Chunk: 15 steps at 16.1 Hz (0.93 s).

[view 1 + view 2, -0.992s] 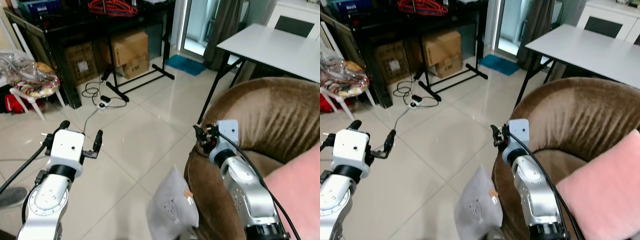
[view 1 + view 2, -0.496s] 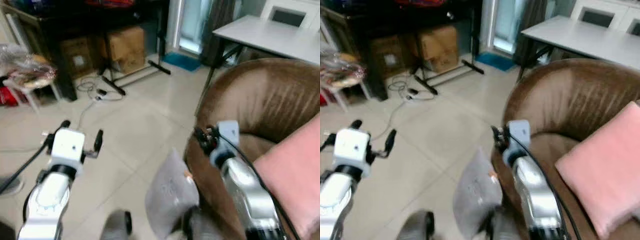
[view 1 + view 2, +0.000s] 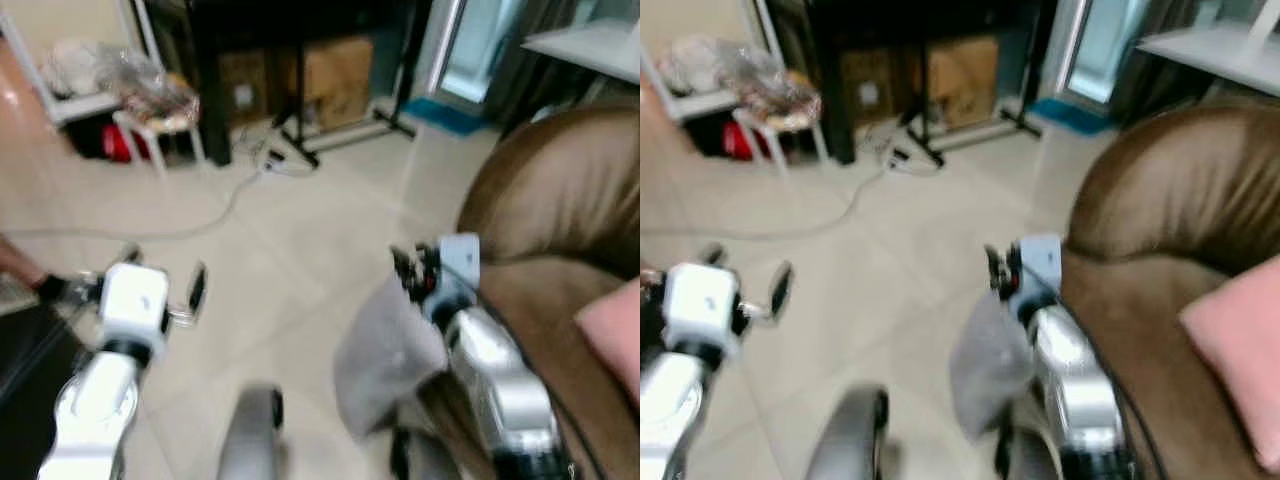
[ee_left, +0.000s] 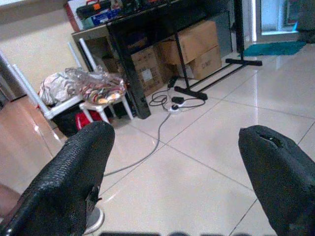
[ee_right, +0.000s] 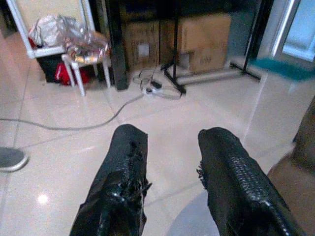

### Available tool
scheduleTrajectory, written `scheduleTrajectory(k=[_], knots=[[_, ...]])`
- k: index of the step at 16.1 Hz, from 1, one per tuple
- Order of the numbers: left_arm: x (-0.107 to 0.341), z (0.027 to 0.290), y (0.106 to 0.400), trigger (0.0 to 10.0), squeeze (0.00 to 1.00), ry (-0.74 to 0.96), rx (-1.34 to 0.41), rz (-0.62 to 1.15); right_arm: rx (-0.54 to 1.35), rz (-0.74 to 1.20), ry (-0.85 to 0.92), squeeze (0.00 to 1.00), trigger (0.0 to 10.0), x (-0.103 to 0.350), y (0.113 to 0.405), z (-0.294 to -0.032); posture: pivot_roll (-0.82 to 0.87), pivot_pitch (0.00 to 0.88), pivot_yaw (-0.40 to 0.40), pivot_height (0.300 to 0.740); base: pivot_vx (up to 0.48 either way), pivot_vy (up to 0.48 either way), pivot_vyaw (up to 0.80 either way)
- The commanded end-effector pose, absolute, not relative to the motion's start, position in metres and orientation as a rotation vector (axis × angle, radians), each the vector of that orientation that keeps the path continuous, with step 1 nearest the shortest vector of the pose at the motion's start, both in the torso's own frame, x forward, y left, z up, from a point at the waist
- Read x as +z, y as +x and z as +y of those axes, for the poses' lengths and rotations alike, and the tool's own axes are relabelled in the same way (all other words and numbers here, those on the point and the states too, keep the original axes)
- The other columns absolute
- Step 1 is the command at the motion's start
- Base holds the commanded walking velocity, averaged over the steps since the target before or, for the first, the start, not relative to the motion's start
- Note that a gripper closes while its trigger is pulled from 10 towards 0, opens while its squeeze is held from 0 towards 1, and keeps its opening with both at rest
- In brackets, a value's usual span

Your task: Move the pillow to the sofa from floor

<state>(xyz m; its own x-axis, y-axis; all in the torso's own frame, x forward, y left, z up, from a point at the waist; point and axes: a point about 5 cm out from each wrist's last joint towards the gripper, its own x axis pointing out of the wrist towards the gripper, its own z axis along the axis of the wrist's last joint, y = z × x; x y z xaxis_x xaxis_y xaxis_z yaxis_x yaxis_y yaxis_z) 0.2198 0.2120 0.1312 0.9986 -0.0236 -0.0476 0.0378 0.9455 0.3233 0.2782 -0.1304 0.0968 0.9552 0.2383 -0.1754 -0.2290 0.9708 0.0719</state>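
The soft grey square pillow (image 3: 385, 360) is propped on the pale tiled floor (image 3: 300, 240), leaning against the front of the rounded brown velvet sofa (image 3: 545, 210). Everything in the head views is pretty blurry.

The right gripper (image 3: 408, 272) is up in the air just above the pillow's top edge, with the pillow at roughly 6 o'clock from it. In the right wrist view its two black fingers (image 5: 123, 182) sit a narrow gap apart with nothing between them, and a grey corner of the pillow peeks in right under them.

The left gripper (image 3: 160, 285) is way off at about 9 o'clock from the pillow, well apart from it, over bare floor. Its fingers (image 4: 74, 172) are spread wide, nothing held.

A pink cushion (image 3: 1240, 350) lies on the sofa seat at about 3 o'clock from the pillow. Farther back, around 11 o'clock, are brown cardboard boxes (image 5: 202, 42) under a black table (image 4: 162, 14) and a white stool piled with crinkly bags (image 5: 74, 44).
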Motion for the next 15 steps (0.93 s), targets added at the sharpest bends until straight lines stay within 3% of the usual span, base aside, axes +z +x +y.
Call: scheduleTrajectory(k=[1, 10, 13, 15], knots=[[0.1395, 0.2098, 0.2236, 10.0, 0.00, 0.329, -0.048, 0.008, 0.233, 0.166, 0.038, 0.00, 10.0, 0.1022, 0.2810, -0.1315, 0.05, 0.000, -0.026, 0.615, 0.255, 0.000, 0.00], [0.1404, 0.2108, 0.2223, 10.0, 0.00, 0.328, -0.059, 0.004, 0.269, 0.187, -0.024, 0.00, 10.0, 0.0971, 0.2797, -0.1279, 0.06, 0.000, -0.025, 0.615, 0.276, 0.000, 0.00], [0.1407, 0.2108, 0.2223, 10.0, 0.00, 0.329, -0.061, 0.003, 0.271, 0.180, -0.035, 0.00, 10.0, 0.0972, 0.2793, -0.1273, 0.06, 0.000, -0.025, 0.615, 0.274, 0.000, 0.80], [0.1406, 0.2112, 0.2224, 10.0, 0.00, 0.329, -0.061, 0.003, 0.252, 0.190, 0.012, 0.00, 10.0, 0.0958, 0.2795, -0.1294, 0.06, 0.000, -0.025, 0.615, 0.276, 0.000, 0.00]])
